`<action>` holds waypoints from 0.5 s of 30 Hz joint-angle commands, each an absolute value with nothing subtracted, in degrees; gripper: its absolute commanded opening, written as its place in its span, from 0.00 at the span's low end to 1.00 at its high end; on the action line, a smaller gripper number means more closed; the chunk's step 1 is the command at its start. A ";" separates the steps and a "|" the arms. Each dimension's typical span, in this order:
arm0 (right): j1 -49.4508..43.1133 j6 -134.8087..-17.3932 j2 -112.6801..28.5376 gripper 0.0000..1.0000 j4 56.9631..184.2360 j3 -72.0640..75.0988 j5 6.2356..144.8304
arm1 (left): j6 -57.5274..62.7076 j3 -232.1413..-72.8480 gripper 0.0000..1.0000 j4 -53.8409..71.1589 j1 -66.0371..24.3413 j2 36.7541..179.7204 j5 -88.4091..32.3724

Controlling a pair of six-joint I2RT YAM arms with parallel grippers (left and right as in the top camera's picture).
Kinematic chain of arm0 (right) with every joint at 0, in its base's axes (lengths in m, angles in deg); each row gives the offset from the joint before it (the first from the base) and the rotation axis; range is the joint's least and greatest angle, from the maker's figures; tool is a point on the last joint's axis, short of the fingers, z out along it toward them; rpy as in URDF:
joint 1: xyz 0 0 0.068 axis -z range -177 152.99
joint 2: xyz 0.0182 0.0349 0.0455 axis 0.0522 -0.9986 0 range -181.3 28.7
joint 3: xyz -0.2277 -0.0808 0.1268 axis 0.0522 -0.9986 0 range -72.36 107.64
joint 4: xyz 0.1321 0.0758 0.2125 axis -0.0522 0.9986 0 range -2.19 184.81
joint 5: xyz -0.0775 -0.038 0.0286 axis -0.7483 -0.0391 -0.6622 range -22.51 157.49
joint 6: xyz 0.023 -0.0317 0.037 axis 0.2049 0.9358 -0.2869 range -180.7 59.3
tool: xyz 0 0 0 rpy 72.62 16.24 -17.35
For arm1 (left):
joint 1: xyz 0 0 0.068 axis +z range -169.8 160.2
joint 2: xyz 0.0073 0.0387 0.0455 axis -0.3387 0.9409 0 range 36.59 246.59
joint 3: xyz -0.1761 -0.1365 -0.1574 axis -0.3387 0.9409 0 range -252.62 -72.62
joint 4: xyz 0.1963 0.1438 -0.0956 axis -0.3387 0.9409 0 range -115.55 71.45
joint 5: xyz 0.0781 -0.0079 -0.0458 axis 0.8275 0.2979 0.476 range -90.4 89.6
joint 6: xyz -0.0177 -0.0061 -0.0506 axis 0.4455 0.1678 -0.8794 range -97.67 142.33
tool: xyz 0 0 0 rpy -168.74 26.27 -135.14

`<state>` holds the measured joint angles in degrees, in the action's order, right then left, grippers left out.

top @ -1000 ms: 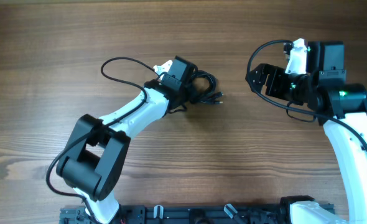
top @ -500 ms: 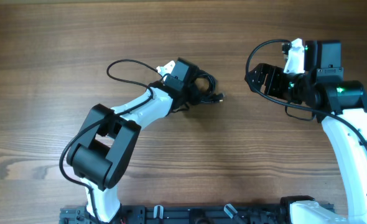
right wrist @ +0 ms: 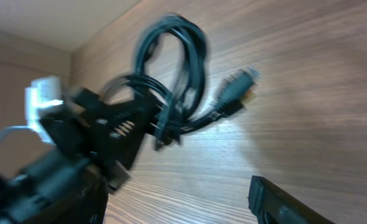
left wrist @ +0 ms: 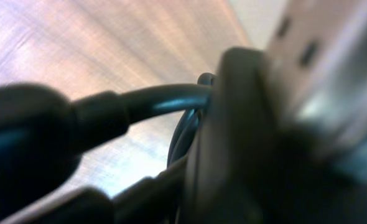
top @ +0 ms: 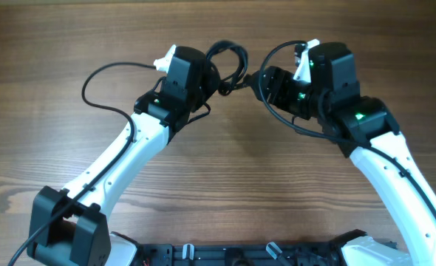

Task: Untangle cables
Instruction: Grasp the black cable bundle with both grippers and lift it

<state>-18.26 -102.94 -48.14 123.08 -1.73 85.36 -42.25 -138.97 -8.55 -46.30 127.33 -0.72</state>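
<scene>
While cables [right wrist: 193, 68] hang, wooden table [right wrist: 308, 93] seemingly meets wall [right wrist: 34, 18].

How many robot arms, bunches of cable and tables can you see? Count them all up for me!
White-and-black robot arms: 2
Tangled bundle of thin black cables: 1
Brown wooden table: 1
Total: 4
</scene>
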 commanded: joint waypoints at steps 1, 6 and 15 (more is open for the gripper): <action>-20.88 -105.96 -50.17 0.64 121.16 -0.68 82.30 | -53.92 -139.77 0.04 -7.39 -46.41 126.54 -2.75; -22.54 -107.40 -56.22 0.57 119.47 -0.68 82.54 | -57.88 -139.75 0.04 -7.44 -46.43 126.54 -9.42; -22.57 -107.20 -57.47 0.49 115.26 -0.68 81.88 | -57.88 -139.75 0.04 -6.00 -48.18 126.59 -10.01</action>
<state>-22.22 -106.98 -56.60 115.56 -1.71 83.46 -57.35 -138.97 -5.62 -47.44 127.37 -9.33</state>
